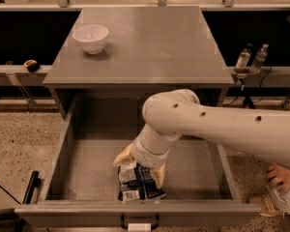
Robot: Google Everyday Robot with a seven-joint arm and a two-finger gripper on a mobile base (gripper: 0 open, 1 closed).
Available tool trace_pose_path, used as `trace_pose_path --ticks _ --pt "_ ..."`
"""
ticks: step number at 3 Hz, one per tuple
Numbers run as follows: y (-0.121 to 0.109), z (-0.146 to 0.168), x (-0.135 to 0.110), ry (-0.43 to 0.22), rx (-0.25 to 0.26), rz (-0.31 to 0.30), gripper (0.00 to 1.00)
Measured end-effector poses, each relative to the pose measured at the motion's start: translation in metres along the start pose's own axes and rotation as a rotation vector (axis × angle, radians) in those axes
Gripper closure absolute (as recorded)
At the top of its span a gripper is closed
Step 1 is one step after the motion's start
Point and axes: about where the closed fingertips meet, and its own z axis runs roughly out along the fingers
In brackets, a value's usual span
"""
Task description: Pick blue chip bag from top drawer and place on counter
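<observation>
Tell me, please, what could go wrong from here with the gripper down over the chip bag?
The gripper sits low in the top drawer, jaws open astride the far end of the blue chip bag: crumpled foil could slip out on closing. The bag lies near the drawer's front wall, so lifting might snag there.
</observation>
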Motion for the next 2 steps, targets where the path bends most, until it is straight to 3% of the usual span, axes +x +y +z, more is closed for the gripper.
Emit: trace_pose_path --ticks 2 --pt "0.024 0.041 0.002 -0.007 -0.040 -0.013 0.65"
